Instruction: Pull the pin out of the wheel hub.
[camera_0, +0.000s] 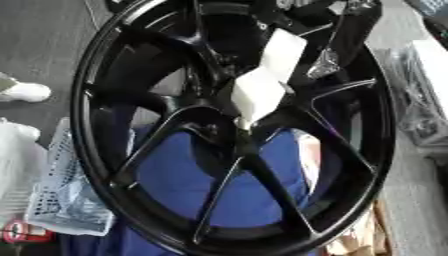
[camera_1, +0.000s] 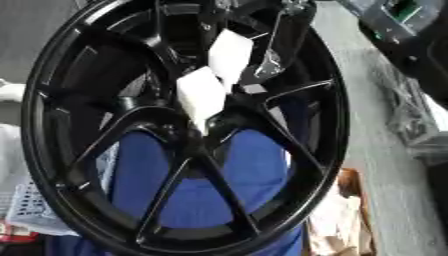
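Evidently our right hand (camera_0: 337, 37), fingers unreadable, sits just above the white pin (camera_0: 262, 82) still seated in the black wheel hub (camera_0: 241, 137).

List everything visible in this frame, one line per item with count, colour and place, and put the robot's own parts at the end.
wheel: one, black, multi-spoke, upright and filling most of the view.
white piece: one, white, blocky, two-segment shape at the wheel's centre; whether it is the pin cannot be told.
blue fabric: one, blue, seen through the lower spokes behind the wheel.
mesh basket: one, pale, at lower left beside the wheel.
white shoe: one, white, on the grey floor at the left edge.
cardboard: brown, at lower right beside the wheel.
clutter: dark and grey items at the right edge, not identifiable.
robot arm: one, black with a silver part, reaching down from the top right towards the hub; its hand cannot be made out.
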